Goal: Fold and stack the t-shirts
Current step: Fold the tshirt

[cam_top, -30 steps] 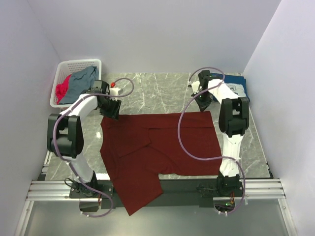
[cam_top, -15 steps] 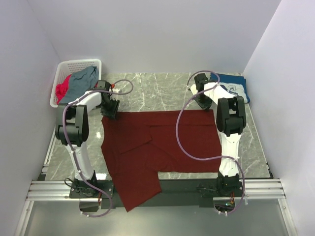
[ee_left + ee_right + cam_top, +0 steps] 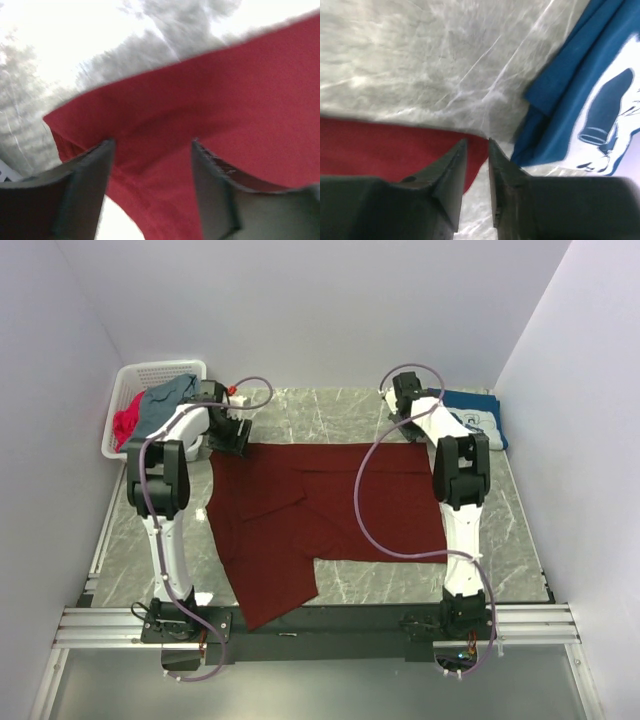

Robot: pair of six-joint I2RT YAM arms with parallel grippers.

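The maroon shirt point(image 3: 330, 505) lies spread flat on the marble table point(image 3: 330, 415), its far hem running straight between the two grippers, one sleeve folded in over the chest, and its near left part trailing over the table's near edge. The left gripper point(image 3: 151, 147) sits at the shirt's far left corner with its jaws spread wide. In the left wrist view, red cloth fills the gap between the two dark fingers point(image 3: 85, 190), and the corner of the cloth shows just beyond them against the pale stone. Nothing is pinched there. The right gripper point(image 3: 477, 145) is at the far right corner, jaws only a narrow slit apart. The red corner lies on the table right at the fingertips and shows through the slit, loose rather than clamped. Just beside that corner, to the right, the folded navy shirt point(image 3: 570, 95) rests on the table with its white print facing up, close to the maroon shirt but not clearly touching it. At the far left stands the white basket point(image 3: 160, 368), holding a grey-blue shirt point(image 3: 165, 400) and a pink shirt point(image 3: 124, 426), both crumpled, the pink one lying to the left.
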